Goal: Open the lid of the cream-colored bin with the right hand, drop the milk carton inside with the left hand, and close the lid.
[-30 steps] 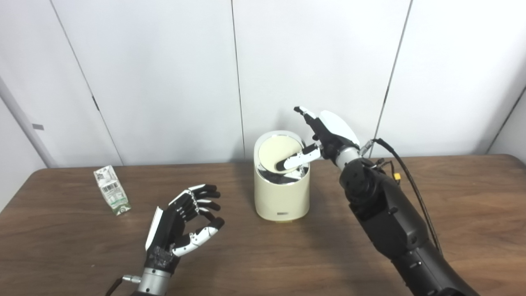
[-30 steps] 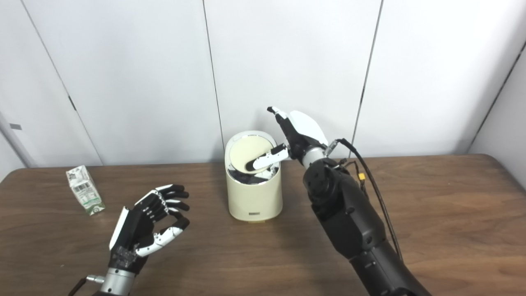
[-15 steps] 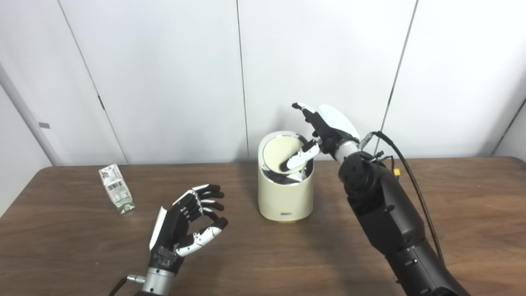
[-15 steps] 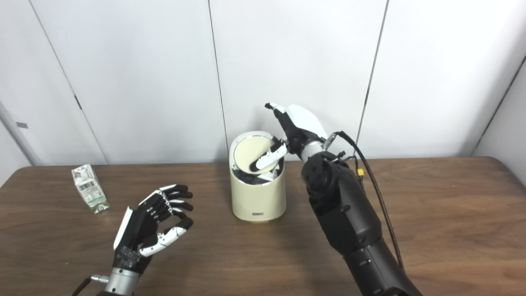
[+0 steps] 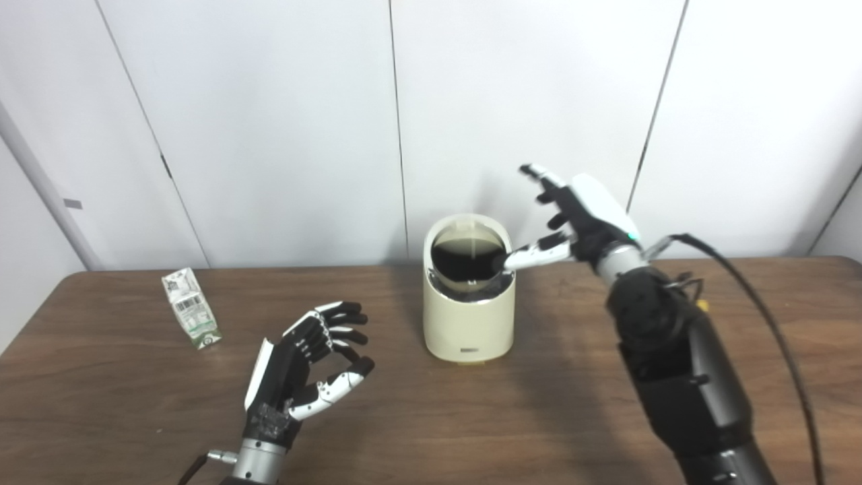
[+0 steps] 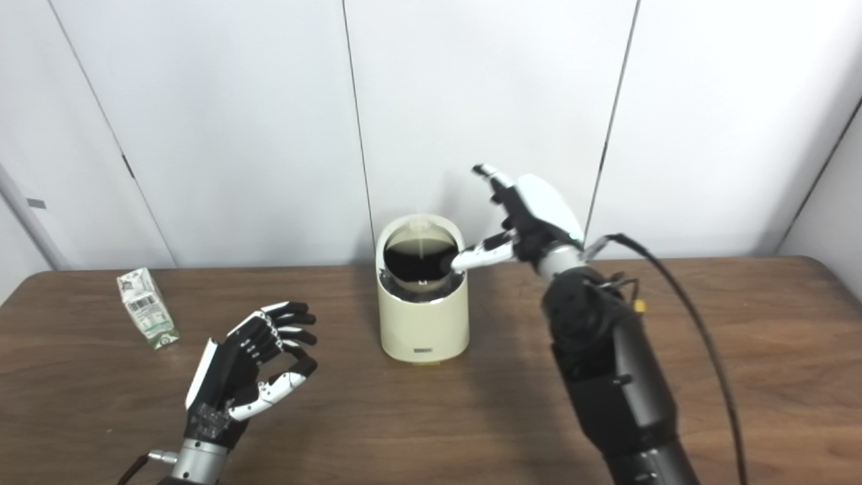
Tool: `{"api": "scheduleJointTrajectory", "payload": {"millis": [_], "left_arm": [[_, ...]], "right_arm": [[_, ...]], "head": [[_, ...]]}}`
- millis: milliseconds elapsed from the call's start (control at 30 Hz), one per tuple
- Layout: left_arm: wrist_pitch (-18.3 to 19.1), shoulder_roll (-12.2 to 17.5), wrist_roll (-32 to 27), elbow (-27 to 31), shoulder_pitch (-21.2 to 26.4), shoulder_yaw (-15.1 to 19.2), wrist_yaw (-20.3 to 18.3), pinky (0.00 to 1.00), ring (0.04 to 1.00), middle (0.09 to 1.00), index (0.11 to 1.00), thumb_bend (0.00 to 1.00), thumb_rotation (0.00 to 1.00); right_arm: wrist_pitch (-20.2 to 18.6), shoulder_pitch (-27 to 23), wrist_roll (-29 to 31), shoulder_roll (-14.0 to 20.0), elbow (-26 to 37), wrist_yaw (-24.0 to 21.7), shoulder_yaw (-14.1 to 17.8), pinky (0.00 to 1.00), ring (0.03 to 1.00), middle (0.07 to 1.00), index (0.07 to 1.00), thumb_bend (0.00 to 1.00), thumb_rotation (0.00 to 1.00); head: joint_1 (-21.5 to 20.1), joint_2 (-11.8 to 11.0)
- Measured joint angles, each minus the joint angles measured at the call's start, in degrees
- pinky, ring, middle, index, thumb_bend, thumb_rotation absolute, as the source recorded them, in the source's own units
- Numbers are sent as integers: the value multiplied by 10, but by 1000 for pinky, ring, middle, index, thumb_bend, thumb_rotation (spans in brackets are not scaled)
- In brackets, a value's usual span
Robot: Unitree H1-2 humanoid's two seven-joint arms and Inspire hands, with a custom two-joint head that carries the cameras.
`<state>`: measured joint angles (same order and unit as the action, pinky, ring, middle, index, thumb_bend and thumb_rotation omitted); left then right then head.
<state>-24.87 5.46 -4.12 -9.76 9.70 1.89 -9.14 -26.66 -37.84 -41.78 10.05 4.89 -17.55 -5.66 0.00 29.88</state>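
Both hands apart, beside bin (image 5: 469, 316)

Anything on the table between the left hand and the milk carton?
No: only bare table separates the left hand from the milk carton, clear in both views.

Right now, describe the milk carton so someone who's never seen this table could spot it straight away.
Start at the brown wooden table and go to its far left corner, near the white wall. The milk carton stands there alone, tilted, well left of the cream-colored bin. It is the only small white-and-green box with printed labels.
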Motion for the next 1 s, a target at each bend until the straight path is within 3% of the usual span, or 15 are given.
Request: {"api": "scheduleJointTrajectory", "payload": {"millis": [200,367,633,833,1000], "left_arm": [[0,0,-2,0,0,-1,-2,470,598,694,735,639,139],[0,1,-3,0,0,-1,-3,471,598,695,736,637,131],[0,1,-3,0,0,-1,-3,466,597,696,735,636,132],[0,1,-3,0,0,0,-2,466,598,692,730,633,103],[0,1,-4,0,0,0,-2,468,599,692,731,636,111]], "right_arm": [[5,38,51,22,38,20,24,680,864,926,921,814,260],[14,108,123,28,81,25,59,745,874,921,923,802,291],[104,196,225,31,87,60,81,839,904,931,936,805,262],[155,237,265,30,57,82,83,877,919,948,927,844,291],[188,261,271,26,45,94,76,842,894,943,934,846,319]], "head": [[-1,0],[-1,-1],[-1,-1],[0,-1],[5,-2]]}}
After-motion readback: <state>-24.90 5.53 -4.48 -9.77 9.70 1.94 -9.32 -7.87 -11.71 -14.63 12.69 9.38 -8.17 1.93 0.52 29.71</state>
